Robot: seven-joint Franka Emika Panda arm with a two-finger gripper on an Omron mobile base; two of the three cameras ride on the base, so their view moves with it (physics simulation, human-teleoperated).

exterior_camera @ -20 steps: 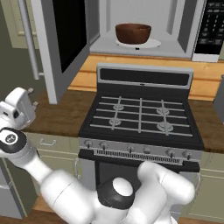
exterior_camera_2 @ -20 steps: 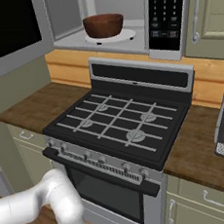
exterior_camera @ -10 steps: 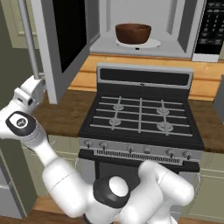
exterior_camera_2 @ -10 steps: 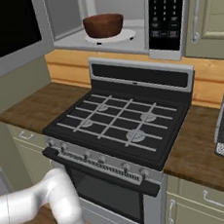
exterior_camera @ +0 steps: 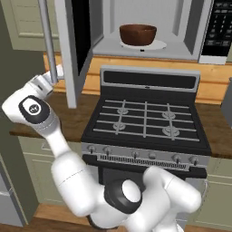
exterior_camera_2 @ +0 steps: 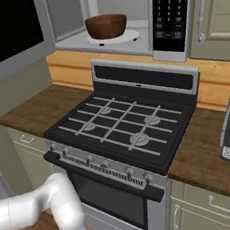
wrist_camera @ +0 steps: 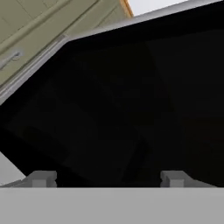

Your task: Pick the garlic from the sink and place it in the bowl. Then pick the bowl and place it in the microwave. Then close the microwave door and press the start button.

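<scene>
Kitchen wall, upper frame: light-grey microwave (exterior_camera: 149, 27) stands open, round dark reddish-brown wooden bowl (exterior_camera: 137, 34) on turntable. Wide grey-framed, black-windowed microwave door (exterior_camera: 72, 41) swung out at upper left, long axis vertical. Pincer (wrist_camera: 107, 178), tips apart, empty, faces door's window, just beside bar handle (exterior_camera: 46, 41).

Microwave door (exterior_camera: 74, 50) top cut off

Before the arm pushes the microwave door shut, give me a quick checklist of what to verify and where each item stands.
1. Bowl sits on the turntable inside the microwave: ok.
2. Garlic in the bowl: cannot tell, the bowl's inside is hidden.
3. Microwave door stands open, swung out left: ok, ready to push.
4. Gripper open, holding nothing, facing the door's black window: ok.
5. Fingers touching the door: cannot tell.
6. Keypad panel unobstructed for the start press: ok.
</scene>
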